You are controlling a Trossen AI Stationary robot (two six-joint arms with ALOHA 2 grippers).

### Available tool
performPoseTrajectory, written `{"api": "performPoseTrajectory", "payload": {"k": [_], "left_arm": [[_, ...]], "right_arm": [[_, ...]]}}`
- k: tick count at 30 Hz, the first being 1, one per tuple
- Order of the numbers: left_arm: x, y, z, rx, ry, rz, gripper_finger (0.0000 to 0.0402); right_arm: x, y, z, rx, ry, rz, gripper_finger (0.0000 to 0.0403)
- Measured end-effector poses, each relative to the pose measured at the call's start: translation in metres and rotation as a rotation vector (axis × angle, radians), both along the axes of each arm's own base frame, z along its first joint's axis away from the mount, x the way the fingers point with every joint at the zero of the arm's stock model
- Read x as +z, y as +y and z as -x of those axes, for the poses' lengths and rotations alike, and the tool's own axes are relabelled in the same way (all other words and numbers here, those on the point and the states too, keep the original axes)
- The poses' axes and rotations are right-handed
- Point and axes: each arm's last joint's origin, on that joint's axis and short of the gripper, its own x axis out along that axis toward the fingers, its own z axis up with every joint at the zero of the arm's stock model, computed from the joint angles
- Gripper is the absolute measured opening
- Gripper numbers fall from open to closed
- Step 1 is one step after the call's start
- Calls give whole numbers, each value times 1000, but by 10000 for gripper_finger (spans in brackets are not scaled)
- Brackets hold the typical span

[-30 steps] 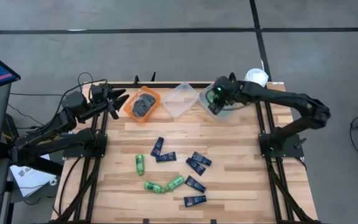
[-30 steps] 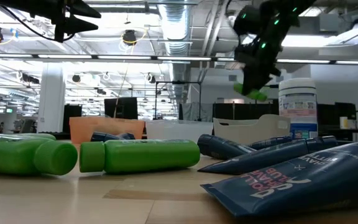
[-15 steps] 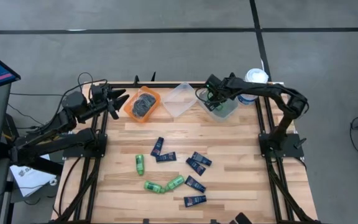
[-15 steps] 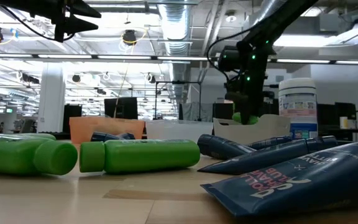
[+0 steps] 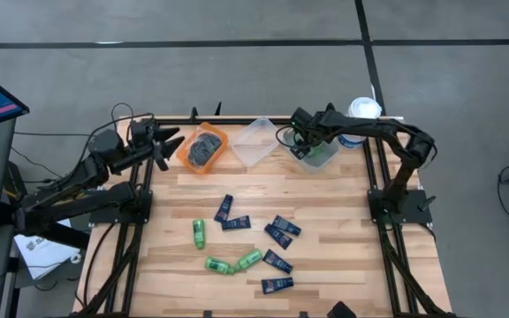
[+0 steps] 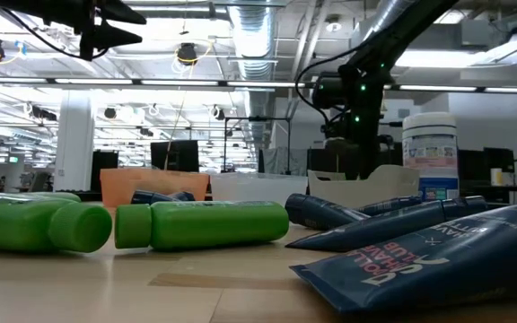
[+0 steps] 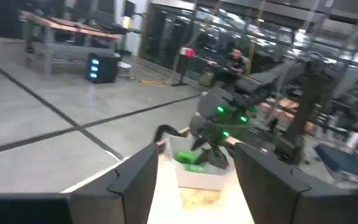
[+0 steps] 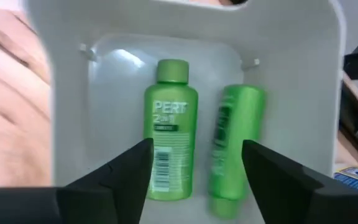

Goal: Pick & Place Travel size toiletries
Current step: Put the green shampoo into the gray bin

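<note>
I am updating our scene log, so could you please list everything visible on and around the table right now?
Green bottles on the table: three, bright green, lower-left middle of the table, e.g..
Green bottles in a bin: two, bright green, lying side by side in the right clear bin.
Blue tubes: six, dark navy, scattered mid-table, e.g..
Round tins: several, dark grey, piled in the orange bin.
Orange bin: one, back left.
Clear bins: two, back middle and back right.
White jar: one, blue label, back right corner.
Left gripper: open, parked beside the orange bin.
Right gripper: open, over the right clear bin.
</note>
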Motion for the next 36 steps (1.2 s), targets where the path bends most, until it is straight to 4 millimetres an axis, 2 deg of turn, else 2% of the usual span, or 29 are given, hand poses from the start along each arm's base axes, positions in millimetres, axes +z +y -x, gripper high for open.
{"api": "performPoseTrajectory", "payload": {"k": [5,11,15,21,25,28,32,36], "left_arm": [[-6,-2,-8,-167,23,91,243],[-29,-13,-31,-377,190,331,258],[-40,-32,-52,-511,296,416,254],[-39,-71,-81,-636,476,492,247],[-46,-94,-91,-558,688,580,242],[-60,-103,-93,-386,826,680,237],[-80,-111,-100,-155,868,857,231],[-99,-119,-109,-12,902,978,230]], "right_arm": [[23,7,4,23,-53,38,244],[60,22,14,46,-155,102,233],[81,29,22,52,-211,149,228],[99,37,31,55,-262,192,228],[102,40,31,62,-275,200,228],[101,41,30,68,-274,198,229],[98,42,27,82,-264,193,228],[96,41,24,110,-249,198,228]]}}
